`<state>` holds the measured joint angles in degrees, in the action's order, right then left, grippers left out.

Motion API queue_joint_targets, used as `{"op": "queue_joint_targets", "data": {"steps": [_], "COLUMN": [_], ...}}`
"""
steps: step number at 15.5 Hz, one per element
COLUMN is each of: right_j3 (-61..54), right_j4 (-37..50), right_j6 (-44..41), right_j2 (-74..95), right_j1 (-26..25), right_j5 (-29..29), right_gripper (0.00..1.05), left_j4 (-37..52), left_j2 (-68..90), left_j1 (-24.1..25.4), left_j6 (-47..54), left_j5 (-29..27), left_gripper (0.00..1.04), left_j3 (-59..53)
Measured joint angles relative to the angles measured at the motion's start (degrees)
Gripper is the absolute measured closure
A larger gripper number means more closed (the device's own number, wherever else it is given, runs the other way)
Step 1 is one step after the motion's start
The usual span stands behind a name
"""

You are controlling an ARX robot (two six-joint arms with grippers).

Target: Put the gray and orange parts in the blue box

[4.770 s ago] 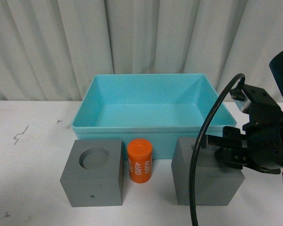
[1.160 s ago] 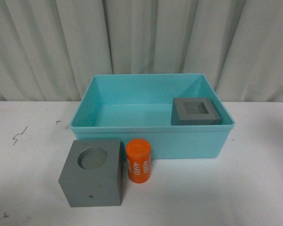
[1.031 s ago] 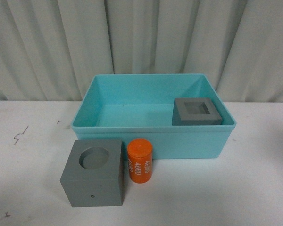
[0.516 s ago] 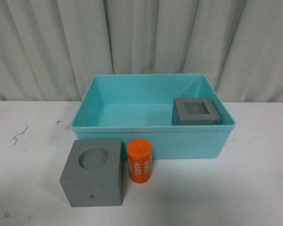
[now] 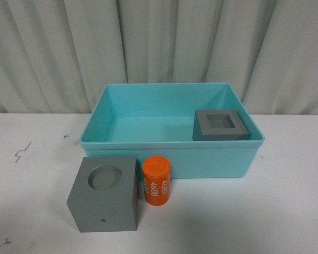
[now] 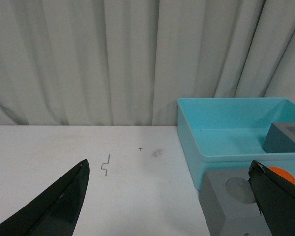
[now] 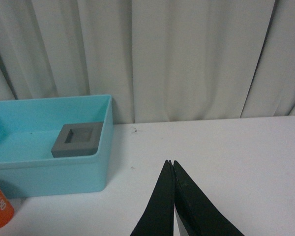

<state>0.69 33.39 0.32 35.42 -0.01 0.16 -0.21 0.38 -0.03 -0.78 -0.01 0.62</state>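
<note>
The blue box is seen in plain turquoise. Matte gray is shown by 2 cubes, the round-recess cube and the square-recess cube. The orange cylinder is printed with white digits, 4680 among them. The tabletop is white, flecked with a few dark marks; the pleated curtain is off-white. Black is seen on the left gripper and right gripper.

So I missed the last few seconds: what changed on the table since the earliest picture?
The gray cube with the square recess went from the table, where the right gripper was on it, into the blue box, near-right corner, let go. The right gripper has withdrawn from the front view, shut and empty. The round-recess cube and orange cylinder stayed put.
</note>
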Motion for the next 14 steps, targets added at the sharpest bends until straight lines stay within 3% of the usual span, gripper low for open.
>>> {"op": "queue_joint_targets", "data": {"steps": [14], "right_j3": [0.0], "right_j4": [-22.4], "right_j6": [0.0], "right_j2": [-24.6], "right_j1": [0.0], "right_j5": [0.0], "right_gripper": [1.03], "left_j4": [0.0], "left_j2": [0.0], "left_j1": [0.0], "left_j6": [0.0], "left_j5": [0.0], "left_gripper": [0.07], "left_j3": [0.0]}}
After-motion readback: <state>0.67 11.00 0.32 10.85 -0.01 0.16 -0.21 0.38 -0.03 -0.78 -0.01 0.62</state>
